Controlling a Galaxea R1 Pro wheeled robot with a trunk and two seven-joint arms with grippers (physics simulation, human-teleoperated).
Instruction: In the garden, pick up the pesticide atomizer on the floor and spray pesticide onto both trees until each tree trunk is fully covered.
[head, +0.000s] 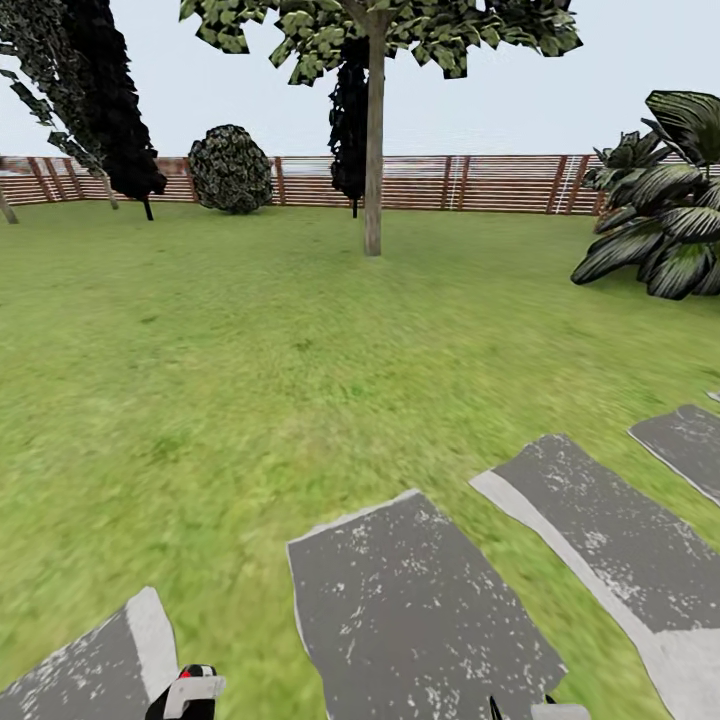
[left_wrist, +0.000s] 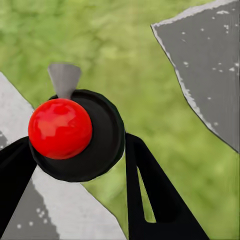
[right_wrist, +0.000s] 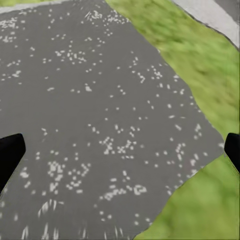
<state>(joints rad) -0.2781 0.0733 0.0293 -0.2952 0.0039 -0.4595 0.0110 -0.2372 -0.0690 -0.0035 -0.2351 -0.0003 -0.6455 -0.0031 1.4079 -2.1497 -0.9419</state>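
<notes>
Atomizer in hand, tree ahead
Left gripper (left_wrist: 75, 165) fingers clamp the pesticide atomizer (left_wrist: 75, 135); right gripper (right_wrist: 120, 150) spread, empty. Risk: spraying from here falls short of the distant tree trunk (head: 373, 150).

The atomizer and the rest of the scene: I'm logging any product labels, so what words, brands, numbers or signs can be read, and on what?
None can be read.
The pesticide atomizer in the left end effector shows a plain red top and dark body, with no label.
The paving slabs carry white speckles, not text.
The fence and tree trunk bear no sign.
</notes>
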